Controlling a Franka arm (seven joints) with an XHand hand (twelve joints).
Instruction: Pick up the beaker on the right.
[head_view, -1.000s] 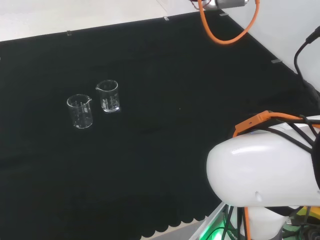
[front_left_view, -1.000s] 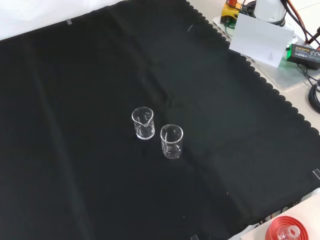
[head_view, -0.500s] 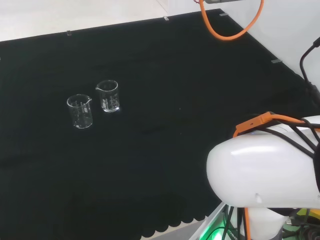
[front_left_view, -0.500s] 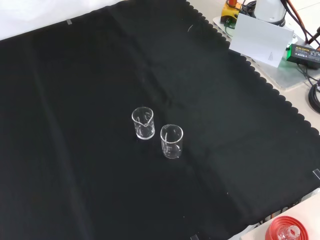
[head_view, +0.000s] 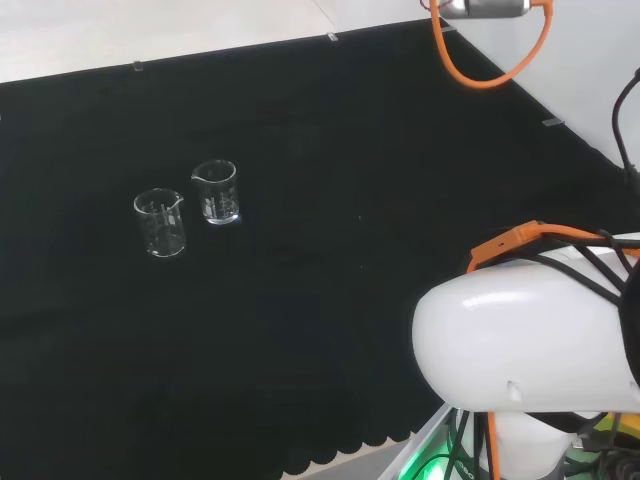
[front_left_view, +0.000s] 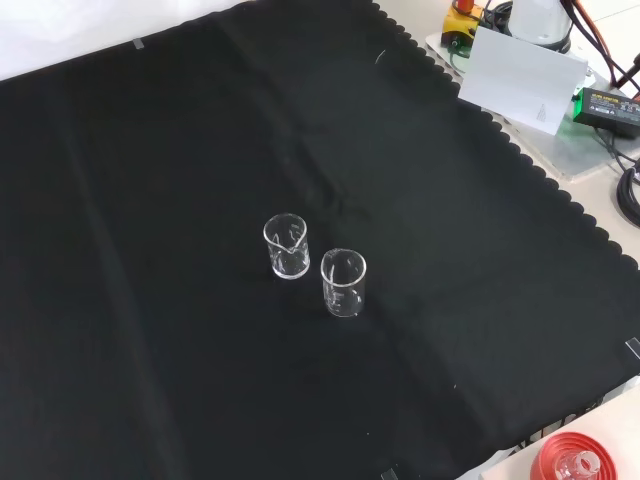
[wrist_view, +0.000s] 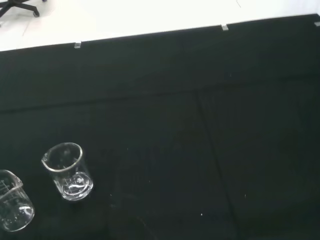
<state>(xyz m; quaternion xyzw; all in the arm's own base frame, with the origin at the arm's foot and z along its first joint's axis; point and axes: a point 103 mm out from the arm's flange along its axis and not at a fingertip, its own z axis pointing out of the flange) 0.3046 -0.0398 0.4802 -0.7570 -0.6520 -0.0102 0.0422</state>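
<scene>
Beakers remain untouched on the desk (right one is the target); overhead cable shifted rightward; finger state cannot be told.

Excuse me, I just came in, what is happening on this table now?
Nothing is being handled yet. Two clear beakers stand upright and close together, apparently empty, on the black cloth: the right beaker and the left beaker, as the head view shows them. The white arm is far from both, at that view's right, so the pickup has not started.
</scene>
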